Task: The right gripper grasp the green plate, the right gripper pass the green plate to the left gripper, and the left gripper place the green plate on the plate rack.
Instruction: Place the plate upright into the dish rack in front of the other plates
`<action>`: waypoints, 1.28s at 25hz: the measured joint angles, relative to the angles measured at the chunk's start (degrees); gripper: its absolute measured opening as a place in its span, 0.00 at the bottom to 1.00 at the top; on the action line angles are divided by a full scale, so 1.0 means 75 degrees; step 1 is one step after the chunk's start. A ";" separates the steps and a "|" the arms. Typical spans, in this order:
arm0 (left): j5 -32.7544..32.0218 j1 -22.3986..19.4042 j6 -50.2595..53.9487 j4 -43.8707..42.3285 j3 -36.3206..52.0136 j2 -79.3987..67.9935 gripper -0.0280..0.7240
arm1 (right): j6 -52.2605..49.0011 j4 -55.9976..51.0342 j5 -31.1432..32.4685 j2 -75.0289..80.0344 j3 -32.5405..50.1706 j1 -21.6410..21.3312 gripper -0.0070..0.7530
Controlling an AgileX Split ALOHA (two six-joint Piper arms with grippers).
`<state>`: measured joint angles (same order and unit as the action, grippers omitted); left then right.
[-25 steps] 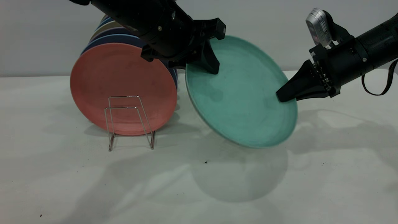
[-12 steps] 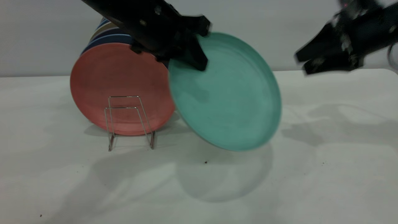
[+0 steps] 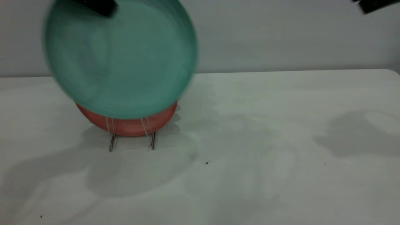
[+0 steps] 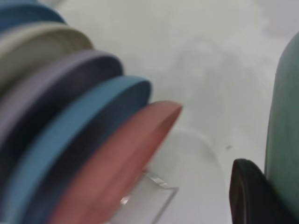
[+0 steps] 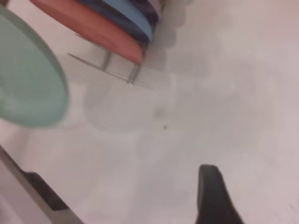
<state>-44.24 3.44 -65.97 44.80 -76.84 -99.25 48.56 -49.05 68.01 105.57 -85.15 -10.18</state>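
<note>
The green plate (image 3: 120, 57) hangs upright and blurred at the upper left, in front of the salmon-pink plate (image 3: 128, 125) and above the plate rack (image 3: 152, 140). My left gripper (image 3: 101, 5) is shut on its top rim; one black finger (image 4: 247, 191) lies against the plate's face (image 4: 286, 126). In the left wrist view a gap with the rack's front wire (image 4: 156, 181) lies between the green plate and the pink plate (image 4: 126, 163). My right gripper (image 3: 375, 4) is open and empty at the top right, far from the plate. One of its fingers (image 5: 212, 196) shows over bare table.
Several plates stand in the rack behind the pink one, among them a blue one (image 4: 79, 140) and a purple one (image 4: 51, 88). The white table (image 3: 265, 140) stretches to the right. The right wrist view shows the rack (image 5: 112, 65), the pink plate (image 5: 88, 25) and the green plate (image 5: 28, 79).
My right gripper let go of the green plate and drew back up to the right. My left gripper swung the plate left and up, from beside the rack to in front of the pink plate.
</note>
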 joint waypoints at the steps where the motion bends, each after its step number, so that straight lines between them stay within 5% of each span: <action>1: -0.0112 -0.0149 -0.0386 -0.0013 0.0000 0.0114 0.18 | -0.0158 0.0169 0.0016 -0.0321 0.0138 0.0000 0.57; 14: -0.0313 -0.0524 -0.5177 -0.0077 0.0000 0.0617 0.18 | -0.1427 0.1755 -0.0242 -0.5430 0.4580 0.0000 0.55; 32: 0.0424 -0.0228 -0.7259 0.0049 0.0000 -0.0042 0.18 | -0.3214 0.3503 -0.0354 -1.0837 0.7621 0.0000 0.55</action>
<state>-41.06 1.73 -120.41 45.17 -76.84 -99.57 24.46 -22.77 65.36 24.29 -28.00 -10.18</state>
